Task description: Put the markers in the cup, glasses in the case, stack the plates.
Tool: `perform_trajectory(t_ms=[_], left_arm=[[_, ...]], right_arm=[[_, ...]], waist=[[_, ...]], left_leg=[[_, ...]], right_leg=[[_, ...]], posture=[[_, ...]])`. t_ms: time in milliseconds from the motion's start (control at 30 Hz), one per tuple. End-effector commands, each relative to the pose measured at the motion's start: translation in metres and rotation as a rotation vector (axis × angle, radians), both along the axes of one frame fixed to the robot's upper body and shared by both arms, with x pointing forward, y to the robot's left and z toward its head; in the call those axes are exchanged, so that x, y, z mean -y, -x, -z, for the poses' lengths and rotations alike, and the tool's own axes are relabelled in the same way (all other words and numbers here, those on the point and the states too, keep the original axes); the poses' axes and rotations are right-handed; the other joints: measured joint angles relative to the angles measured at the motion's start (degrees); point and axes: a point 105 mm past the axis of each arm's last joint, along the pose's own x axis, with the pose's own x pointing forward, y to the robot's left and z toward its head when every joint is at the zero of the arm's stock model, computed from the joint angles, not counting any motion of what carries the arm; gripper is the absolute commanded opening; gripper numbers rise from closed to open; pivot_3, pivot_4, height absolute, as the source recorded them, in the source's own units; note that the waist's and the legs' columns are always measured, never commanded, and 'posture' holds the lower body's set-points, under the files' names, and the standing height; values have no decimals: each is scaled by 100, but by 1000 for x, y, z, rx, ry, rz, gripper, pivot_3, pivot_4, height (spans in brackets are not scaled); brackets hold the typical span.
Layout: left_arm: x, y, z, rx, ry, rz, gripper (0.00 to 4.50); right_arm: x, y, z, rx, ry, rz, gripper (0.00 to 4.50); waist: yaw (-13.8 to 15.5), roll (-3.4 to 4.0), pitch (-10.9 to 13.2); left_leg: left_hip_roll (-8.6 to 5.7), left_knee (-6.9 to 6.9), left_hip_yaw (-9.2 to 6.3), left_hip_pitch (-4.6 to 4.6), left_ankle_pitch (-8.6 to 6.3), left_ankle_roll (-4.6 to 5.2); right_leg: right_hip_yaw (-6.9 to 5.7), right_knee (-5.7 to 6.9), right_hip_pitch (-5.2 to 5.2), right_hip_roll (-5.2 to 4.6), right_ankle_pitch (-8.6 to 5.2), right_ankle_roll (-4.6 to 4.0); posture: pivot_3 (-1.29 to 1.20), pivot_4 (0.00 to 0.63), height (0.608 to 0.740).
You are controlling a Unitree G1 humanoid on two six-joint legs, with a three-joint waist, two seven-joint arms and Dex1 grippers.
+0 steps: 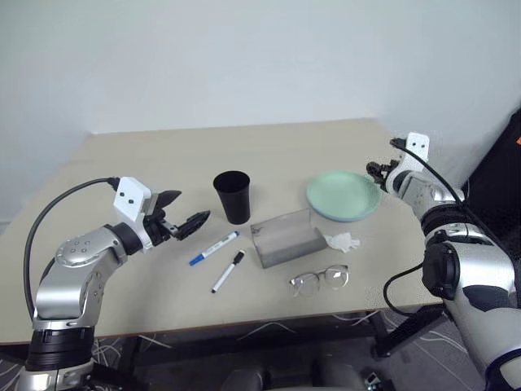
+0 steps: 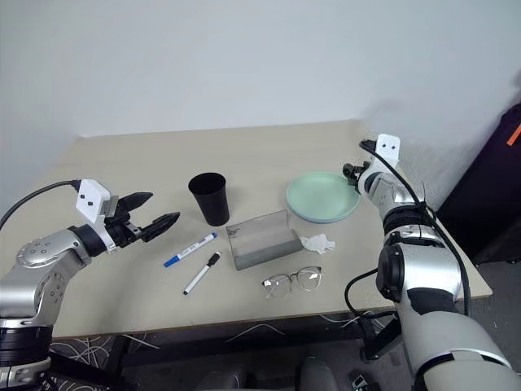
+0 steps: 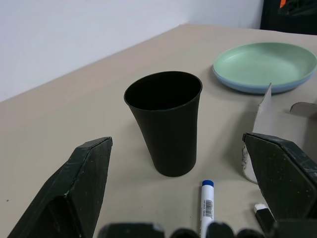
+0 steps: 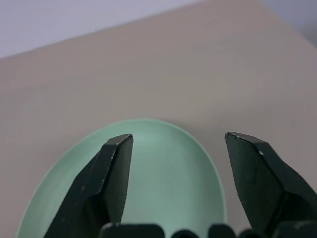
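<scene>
Table (image 1: pixel 163 163): beige top, bearing all items listed below.

My left pincer (image 1: pixel 181 214): fingers spread wide, nothing between them, hanging over the table's left part and aimed toward the cup, with the blue marker just beyond its tips.

My right pincer (image 4: pixel 176 148): fingers parted, empty, poised at the far right rim of the plates; from my wrist the green plate lies beneath and between the two fingers. I cannot tell whether either finger touches the rim.

Plates: mint green plate (image 1: pixel 343 194) stacked on the light blue plate (image 3: pixel 247 87), whose edge shows as a thin band under the green one. Right of centre on the table.

Case (image 1: pixel 286 238): grey box, lid raised, in the middle of the table, between the cup and the plates, nearer me than either.

Cup (image 1: pixel 233 195): black tumbler, upright, mouth up, just left of the case and farther back.

Glasses (image 1: pixel 320 278): lying near the table's front edge, in front of the case and apart from it.

Tissue (image 1: pixel 342 240): crumpled, white, just beside the case's right end.

Markers: blue-capped marker (image 1: pixel 214 248) and black-capped marker (image 1: pixel 228 271), both flat on the table left of the case, in front of the cup, lying roughly parallel and slightly apart.
</scene>
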Motion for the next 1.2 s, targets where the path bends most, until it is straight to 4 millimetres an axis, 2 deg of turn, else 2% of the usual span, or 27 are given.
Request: perform_trajectory(t_ms=[33, 200, 333, 467, 567, 633, 667, 967, 1200], left_arm=[[-2, -1, -18, 68, -12, -7, 4500], [-4, -1, -17, 67, -12, -13, 4500], [-4, -1, -17, 66, -12, -12, 4500], [-3, 0, -15, 61, -10, -8, 4500], [-2, 0, -15, 61, -9, -7, 4500], [-1, 1, -15, 61, -7, -5, 4500], [-1, 1, -14, 61, -6, -4, 4500], [0, 2, -15, 62, -5, -5, 4500], [0, 5, -13, 59, -7, -12, 4500]], right_arm=[[-15, 5, -63, 173, 113, -244, 3097], [-26, 43, -56, 145, 290, -512, 3097], [-34, 65, -47, 113, 326, -640, 3097], [-43, 86, -30, 50, 316, -772, 3097], [-44, 89, -16, 1, 320, -790, 3681], [-47, 90, -5, -33, 316, -806, 4330], [-49, 91, 2, -51, 313, -819, 4447], [-55, 95, 47, -190, 310, -858, 4447], [-58, 104, 66, -238, 327, -907, 4447]], waist=[[-2, 5, 2], [30, 0, -3], [29, 3, -1], [26, 5, 0], [26, 3, -1], [30, 2, -1], [31, 2, -1], [40, -1, -2], [39, -1, -2]], left_leg=[[0, 0, 1, 0, 0, 0], [4, 1, -11, 2, -8, -13], [7, 12, -8, -2, -13, -20], [14, 27, -6, 1, -21, -35], [21, 30, 0, 3, -22, -36], [26, 30, 5, 2, -22, -36], [29, 31, 8, 2, -22, -36], [27, 28, 4, -2, -21, -35], [25, 29, 4, 0, -23, -39]], right_leg=[[1, 0, 0, -1, 0, 0], [-7, 0, 3, 1, -1, 5], [-10, 2, 2, -2, -3, 2], [-11, 6, 2, -2, -3, 2], [-16, 5, 4, -2, -3, 2], [-18, 5, 2, -2, -3, 2], [-19, 5, 3, -1, -3, 2], [-19, 5, 1, -3, -1, 3], [-19, 5, 3, -2, -2, 3]], posture=[[0, 0, 727], [0, 0, 727], [0, 0, 727], [0, 0, 727], [0, 0, 727], [0, 0, 727], [0, 0, 727], [0, 0, 727], [0, 0, 727]])
